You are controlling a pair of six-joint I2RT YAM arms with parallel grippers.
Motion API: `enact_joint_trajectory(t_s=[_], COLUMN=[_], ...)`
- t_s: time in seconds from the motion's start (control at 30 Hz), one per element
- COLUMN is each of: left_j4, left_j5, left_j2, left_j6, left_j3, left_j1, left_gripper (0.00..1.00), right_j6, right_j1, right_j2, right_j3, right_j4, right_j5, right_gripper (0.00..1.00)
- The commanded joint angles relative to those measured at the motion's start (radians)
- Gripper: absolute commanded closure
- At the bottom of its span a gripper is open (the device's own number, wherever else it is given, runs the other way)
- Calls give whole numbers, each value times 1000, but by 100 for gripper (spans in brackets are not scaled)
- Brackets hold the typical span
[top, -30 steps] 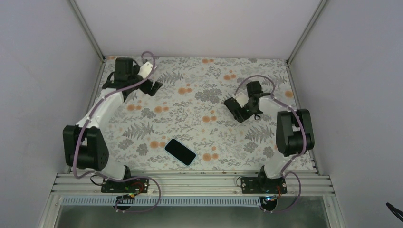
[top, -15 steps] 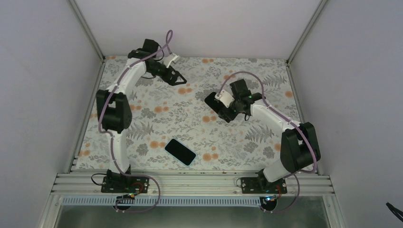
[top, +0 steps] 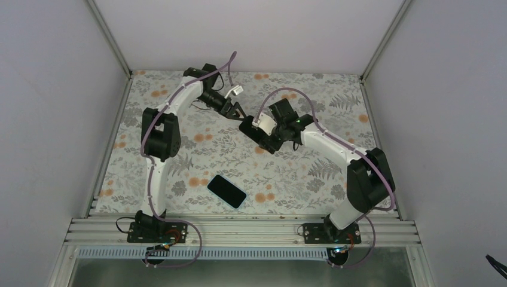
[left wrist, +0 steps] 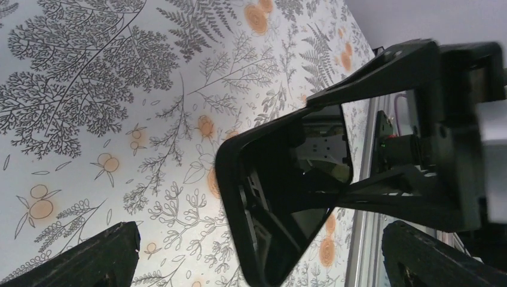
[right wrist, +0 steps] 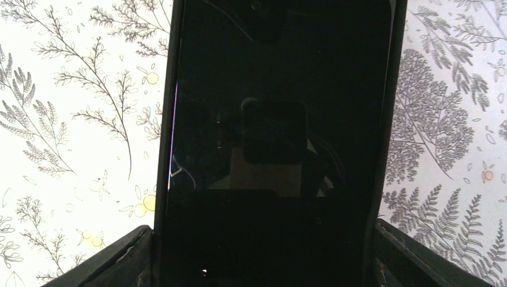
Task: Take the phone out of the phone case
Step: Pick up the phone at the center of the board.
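My right gripper (top: 262, 136) is shut on a black phone in a black case (top: 249, 127) and holds it above the middle of the table. In the right wrist view the phone (right wrist: 275, 119) fills the centre, screen up, clamped on its long edges between my fingers (right wrist: 119, 257). My left gripper (top: 232, 109) is open and empty, just left of the phone's far end. In the left wrist view the cased phone (left wrist: 281, 197) hangs between and beyond my spread fingers (left wrist: 101, 257), with the right gripper behind it.
A second dark phone with a light blue edge (top: 226, 191) lies flat on the floral tablecloth (top: 179, 161) near the front. Metal rails (top: 239, 230) run along the near edge; grey walls close in the sides and back.
The right gripper has carried the black phone left toward the table's centre. The left arm has swung from the far left corner rightward, up to the phone's end.
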Motion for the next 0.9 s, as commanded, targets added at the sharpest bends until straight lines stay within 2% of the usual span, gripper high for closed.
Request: enact_joint_trajectory(t_s=[0.0, 0.1, 0.3, 0.5, 0.73, 0.87], left_j4=[-54, -102, -58, -102, -102, -102], left_j5=[70, 74, 31, 77, 67, 91], left_j2=[40, 59, 59, 88, 66, 56], left_j6=[35, 74, 55, 60, 72, 74], left_j3=[55, 66, 28, 84, 51, 57], left_j1=[4, -9, -11, -23, -53, -54], left_gripper=[0, 0, 0, 0, 0, 9], right_j6=[30, 30, 28, 22, 4, 4], right_j1=[28, 31, 36, 45, 44, 44], right_j2=[10, 5, -17, 4, 9, 29], right_j3=[43, 46, 52, 71, 100, 107], right_j4=[55, 61, 45, 46, 68, 69], right_j5=[34, 43, 32, 44, 56, 59], right_gripper=[65, 65, 66, 66, 67, 68])
